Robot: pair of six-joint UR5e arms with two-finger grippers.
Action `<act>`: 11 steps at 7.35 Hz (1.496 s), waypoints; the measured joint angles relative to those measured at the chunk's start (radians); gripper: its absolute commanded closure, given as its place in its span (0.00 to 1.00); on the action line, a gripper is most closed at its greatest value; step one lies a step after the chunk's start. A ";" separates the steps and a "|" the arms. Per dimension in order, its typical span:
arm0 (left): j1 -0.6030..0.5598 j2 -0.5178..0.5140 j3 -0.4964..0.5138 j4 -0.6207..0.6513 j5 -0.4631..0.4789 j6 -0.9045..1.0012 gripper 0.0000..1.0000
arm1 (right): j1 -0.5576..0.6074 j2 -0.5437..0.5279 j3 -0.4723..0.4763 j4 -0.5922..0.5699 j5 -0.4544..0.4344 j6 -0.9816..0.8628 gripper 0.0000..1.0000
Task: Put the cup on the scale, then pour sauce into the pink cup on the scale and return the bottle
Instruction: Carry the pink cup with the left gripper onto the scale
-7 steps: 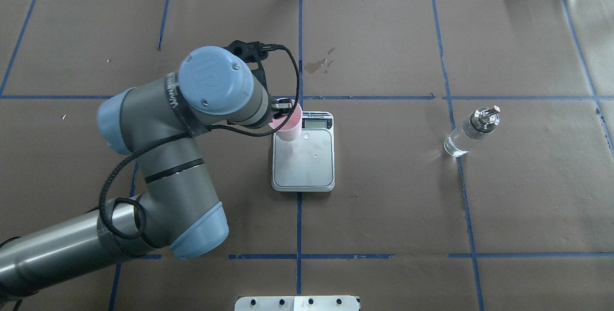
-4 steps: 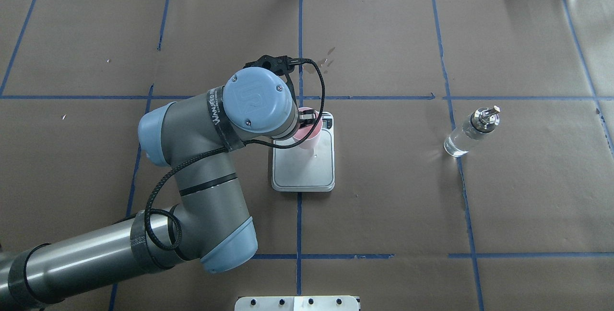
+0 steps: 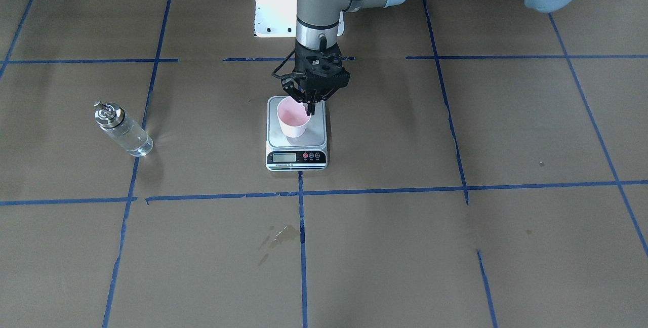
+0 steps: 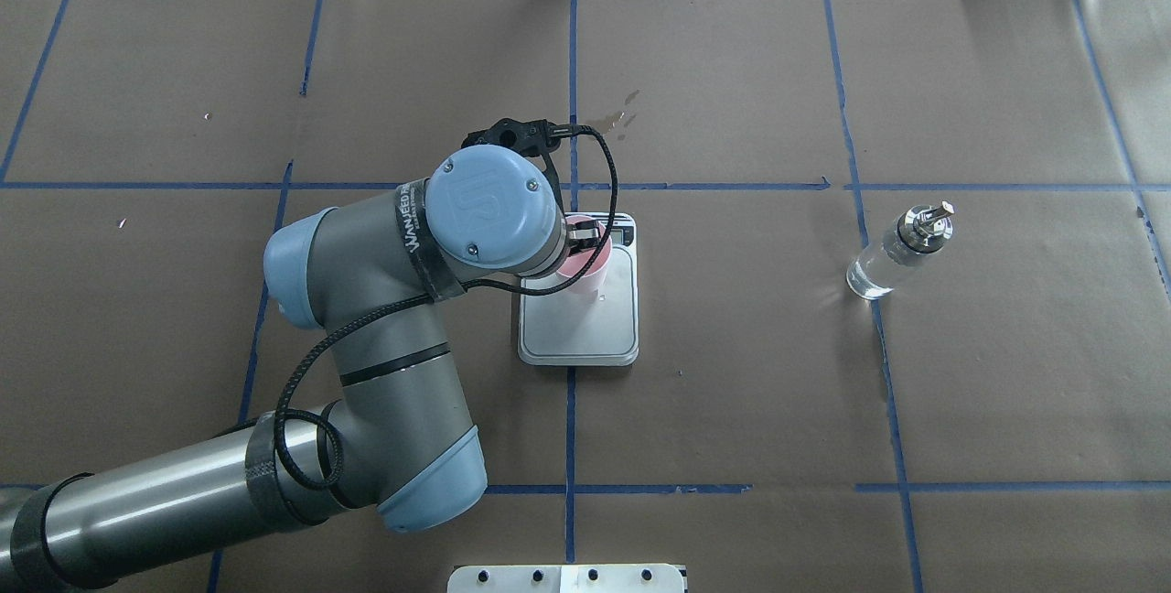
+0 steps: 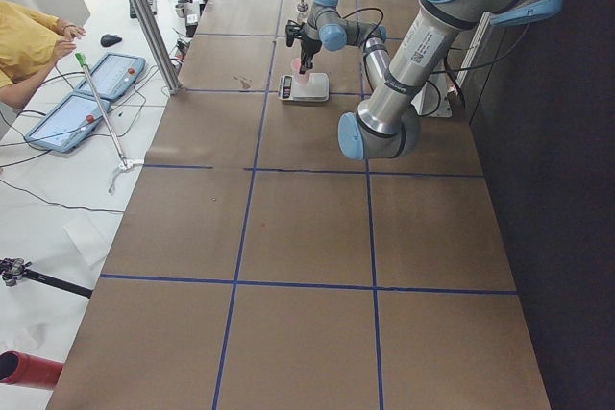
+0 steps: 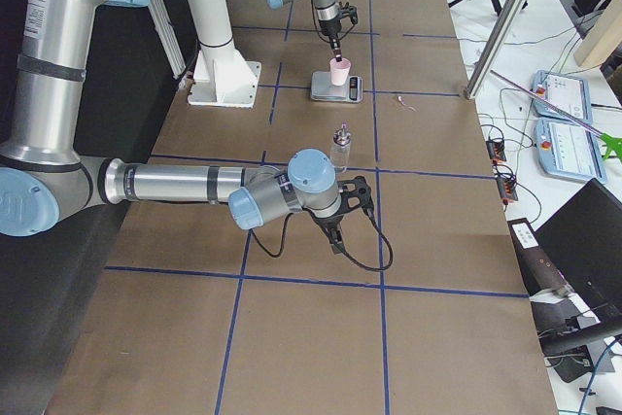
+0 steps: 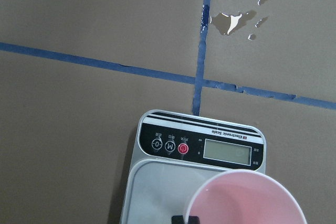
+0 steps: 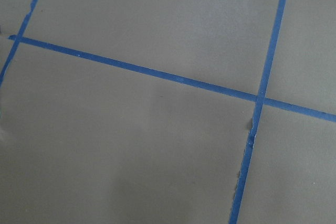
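The pink cup [image 3: 292,118] is upright at the scale's [image 3: 296,139] platform; whether it touches the platform I cannot tell. My left gripper [image 3: 310,109] comes straight down and is shut on the cup's rim, one finger inside. In the overhead view, the wrist hides part of the cup [image 4: 590,271] over the scale [image 4: 581,328]. The left wrist view shows the cup's rim [image 7: 247,200] near the scale's display [image 7: 227,152]. The clear bottle [image 4: 901,250] with clear sauce stands alone to the right. My right gripper [image 6: 335,238] hangs low near the bottle [image 6: 341,148]; whether it is open or shut I cannot tell.
A small wet stain [image 4: 615,122] lies on the brown paper beyond the scale. The robot's white base plate [image 4: 567,577] is at the near edge. An operator [image 5: 29,40] and tablets sit past the far side of the table.
My left arm carried the cup rightwards from the scale's left far corner to over the platform. In the last half second it barely moved. The bottle stayed put.
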 measured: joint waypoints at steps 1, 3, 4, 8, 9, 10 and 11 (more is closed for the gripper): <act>0.001 0.004 -0.002 -0.001 0.000 0.000 1.00 | 0.000 0.000 0.000 0.000 0.000 0.000 0.00; 0.007 0.005 -0.004 -0.001 -0.002 0.000 0.91 | 0.002 0.000 0.000 0.000 0.000 0.000 0.00; 0.009 0.005 -0.004 -0.001 -0.002 0.000 0.90 | 0.002 0.000 0.000 0.000 0.000 0.000 0.00; 0.011 0.006 -0.003 -0.003 -0.003 0.000 0.77 | 0.004 -0.001 0.001 0.000 0.000 -0.002 0.00; 0.011 0.007 -0.003 -0.003 -0.003 0.000 0.73 | 0.006 -0.002 0.001 0.000 0.000 -0.002 0.00; 0.010 0.008 -0.003 -0.003 -0.003 0.000 0.55 | 0.008 -0.002 0.001 0.000 0.000 -0.002 0.00; 0.010 0.008 -0.003 -0.002 -0.003 0.001 0.04 | 0.009 -0.002 0.001 0.000 0.000 -0.002 0.00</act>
